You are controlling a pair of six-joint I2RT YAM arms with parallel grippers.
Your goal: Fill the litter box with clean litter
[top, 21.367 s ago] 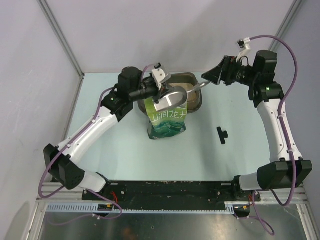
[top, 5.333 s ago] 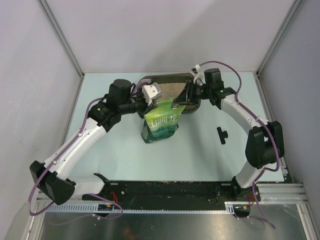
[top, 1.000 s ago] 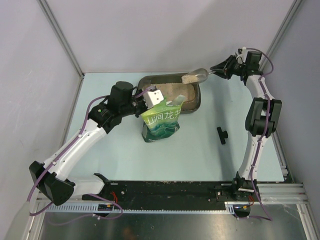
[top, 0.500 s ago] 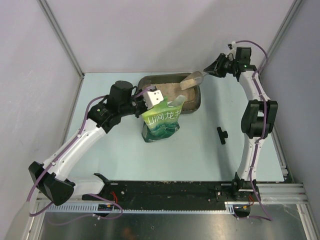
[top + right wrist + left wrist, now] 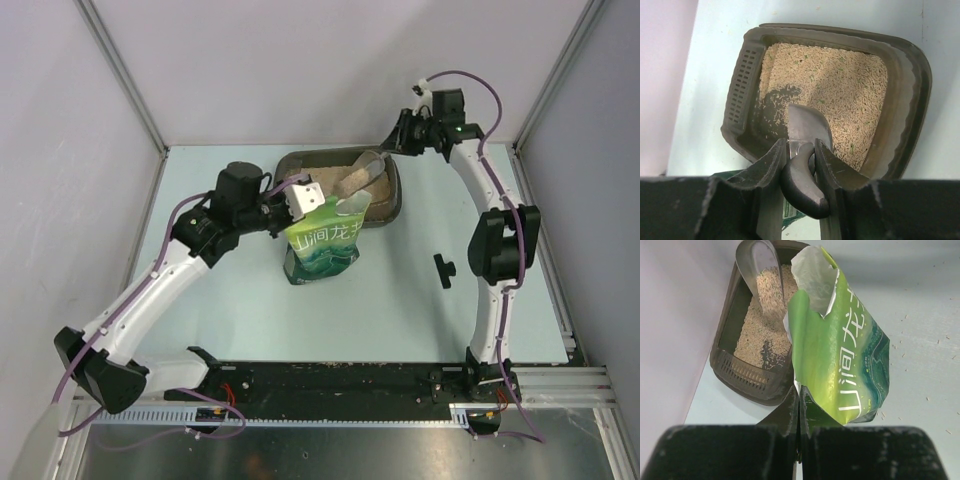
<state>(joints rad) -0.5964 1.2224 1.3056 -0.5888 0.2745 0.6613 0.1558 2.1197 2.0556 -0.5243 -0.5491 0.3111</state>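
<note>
The litter box (image 5: 392,205) stands at the table's back, its floor mostly covered by clean litter (image 5: 381,184). My right gripper (image 5: 400,141) is shut on the dark handle (image 5: 802,182) of a silver scoop (image 5: 357,176). The scoop tilts down over the box with granules in its bowl (image 5: 765,277). My left gripper (image 5: 304,196) is shut on the edge of an open green bag (image 5: 325,245) and holds it upright beside the box's near rim. In the right wrist view the right gripper (image 5: 801,145) looks down on the litter (image 5: 850,85) and the box's rim (image 5: 914,95). The left gripper (image 5: 799,390) pinches the bag (image 5: 840,350) next to the box (image 5: 722,347).
A small black part (image 5: 443,270) lies on the table to the right of the bag. Grey walls and metal posts close in the back and both sides. Stray granules dot the table near the bag (image 5: 900,347).
My right arm has swung left, carrying the scoop from the box's back right corner to over the box and tipping it downward. The left arm has moved lower, and the bag has shifted a little.
</note>
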